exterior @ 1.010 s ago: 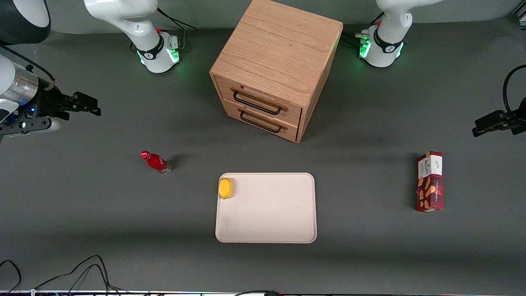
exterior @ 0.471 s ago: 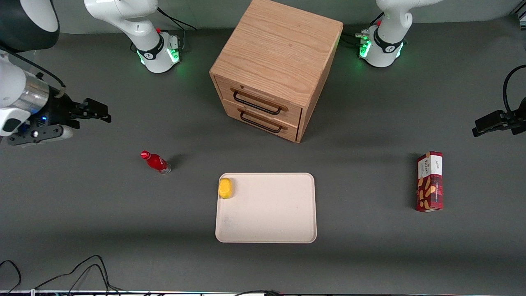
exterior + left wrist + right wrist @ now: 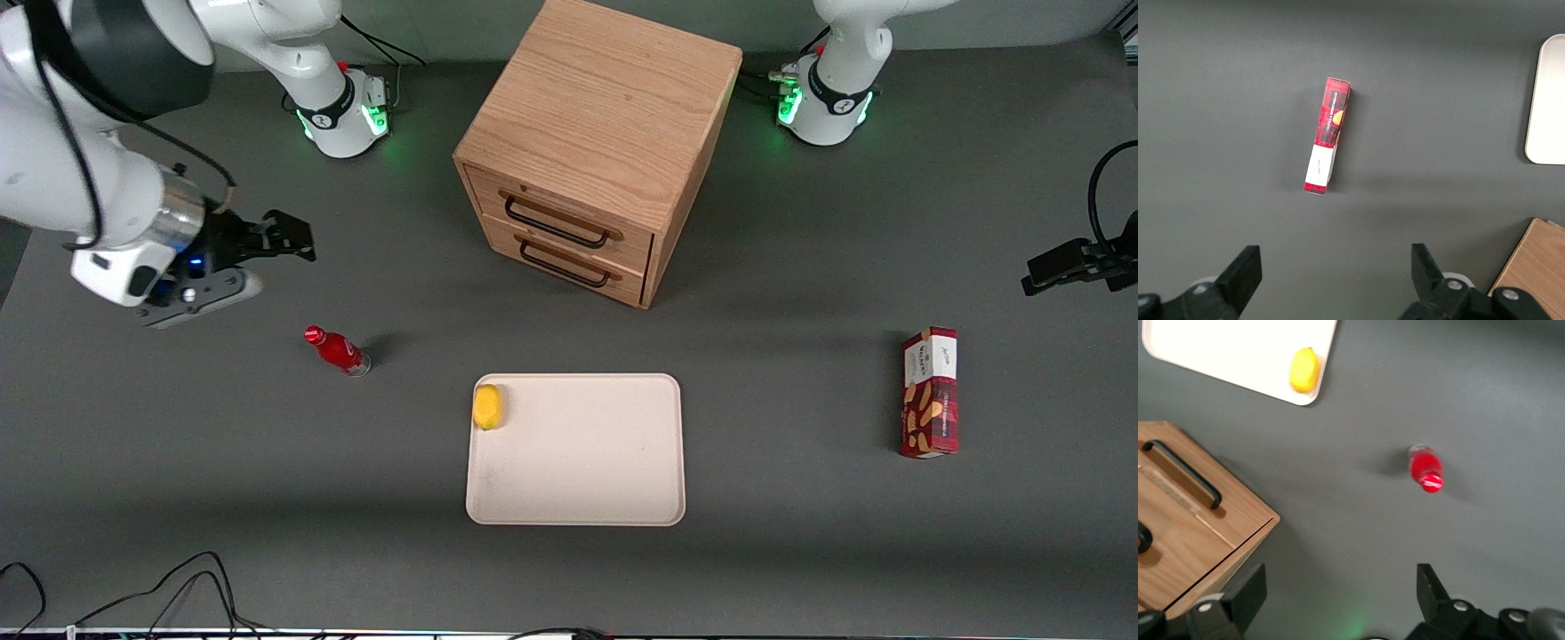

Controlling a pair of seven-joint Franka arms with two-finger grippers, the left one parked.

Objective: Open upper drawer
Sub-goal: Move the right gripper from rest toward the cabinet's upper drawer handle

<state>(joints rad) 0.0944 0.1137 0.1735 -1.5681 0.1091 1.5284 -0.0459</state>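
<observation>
The light oak cabinet (image 3: 605,98) stands at the middle of the table with both drawers shut. The upper drawer (image 3: 569,206) carries a long black wire handle (image 3: 556,227); the matching lower drawer (image 3: 569,260) sits beneath it. My right gripper (image 3: 292,236) hangs over bare table toward the working arm's end, well apart from the cabinet and level with its drawer fronts. It is open, fingers spread wide with nothing between them (image 3: 1338,593). The right wrist view shows the cabinet's front corner: the lower drawer's handle (image 3: 1185,473) and a bit of the upper drawer (image 3: 1168,570).
A red bottle (image 3: 338,351) (image 3: 1426,468) stands on the table, nearer the front camera than my gripper. A cream tray (image 3: 605,480) in front of the cabinet holds a lemon (image 3: 487,406). A red snack box (image 3: 930,391) lies toward the parked arm's end.
My right gripper has travelled from the working arm's end of the table toward the cabinet, dropping slightly nearer the front camera. It stays open. The cabinet and the other objects have not moved.
</observation>
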